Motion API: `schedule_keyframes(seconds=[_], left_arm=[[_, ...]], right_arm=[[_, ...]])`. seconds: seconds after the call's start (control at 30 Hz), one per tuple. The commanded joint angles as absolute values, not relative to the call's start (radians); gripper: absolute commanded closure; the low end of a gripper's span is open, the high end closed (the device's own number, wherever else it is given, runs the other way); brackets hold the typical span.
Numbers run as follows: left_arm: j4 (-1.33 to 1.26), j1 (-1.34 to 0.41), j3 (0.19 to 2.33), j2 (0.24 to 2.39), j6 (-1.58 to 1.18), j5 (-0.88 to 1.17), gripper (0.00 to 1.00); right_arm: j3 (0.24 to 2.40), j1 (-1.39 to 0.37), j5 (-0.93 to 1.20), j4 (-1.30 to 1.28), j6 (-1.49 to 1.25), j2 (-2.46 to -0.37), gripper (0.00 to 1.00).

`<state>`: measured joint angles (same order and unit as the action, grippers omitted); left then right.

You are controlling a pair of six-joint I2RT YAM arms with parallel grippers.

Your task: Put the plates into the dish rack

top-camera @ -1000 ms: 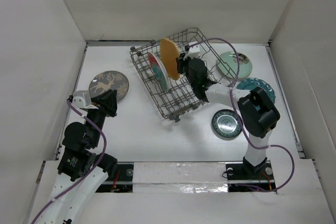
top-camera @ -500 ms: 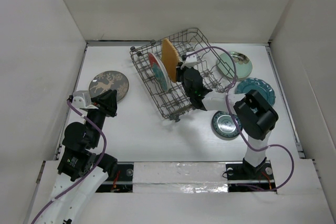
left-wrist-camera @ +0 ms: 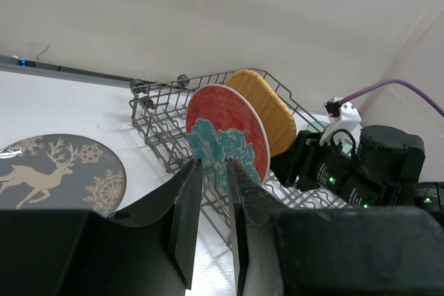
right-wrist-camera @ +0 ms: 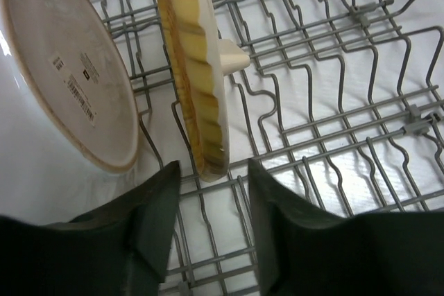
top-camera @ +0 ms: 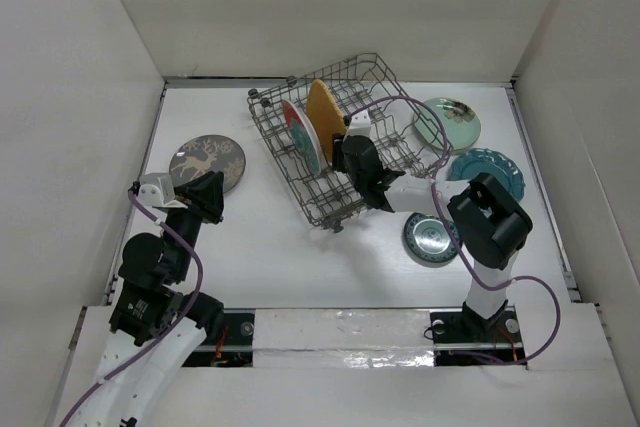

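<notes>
Right tool (right-wrist-camera: 210, 171) sits low inside the large grey wire dish rack (top-camera: 345, 202) with its two fingers spread apart, one on each side of the bottom rim of the yellow woven rounded-square plate (right-wrist-camera: 191, 53); as far as the wrist view shows, neither finger presses on it. That plate stands on edge among the wires, just beside the red plate with teal flowers (left-wrist-camera: 225, 140), which is also upright in the rack. The chief risk, as I judge it, lies in drawing the tool away: the room on either side of the rim is slim, so a pull that drifts sideways could catch the woven edge and tip the yellow plate against the red one, or lift it out of its slot. A finger could equally hook a wire and drag the rack across the white bench (top-camera: 260, 257), and the purple cable (left-wrist-camera: 388, 88) looping over the rack looks apt to snag on the raised wires. Four plates lie flat on the bench outside the rack: the grey plate with white deer (top-camera: 207, 162) on the left, and the pale mint plate (top-camera: 450, 122), the teal scalloped plate (top-camera: 480, 162) and the small dark ringed plate (top-camera: 430, 237) on the right. Left tool (left-wrist-camera: 214, 185) hangs near the deer plate with only a narrow gap between its fingers and nothing in it
</notes>
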<state>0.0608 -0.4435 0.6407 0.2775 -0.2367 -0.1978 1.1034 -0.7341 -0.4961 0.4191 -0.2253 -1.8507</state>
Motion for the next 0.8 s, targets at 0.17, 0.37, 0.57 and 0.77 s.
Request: schedule_keyframes(seconds=[0.17,0.37,0.57,0.77], left_arm=[[0.031,-0.442,0.635,0.259,-0.236,-0.183,0.81],[0.029,-0.442,0.635,0.238,-0.239,-0.176,0.81],[0.023,-0.442,0.635,0.204,-0.244,-0.158,0.86],[0.025,-0.442,0.637,0.19,-0.253,-0.144,0.89]], right_arm=[[1.109,-0.742,-0.477,0.321,-0.255,-1.665,0.33],[0.907,-0.634,-0.451,0.242,-0.403,-1.336,0.43],[0.545,-0.122,-0.348,0.193,-0.691,-0.996,1.0],[0.357,0.396,-0.181,0.164,-0.749,-0.854,0.44]])
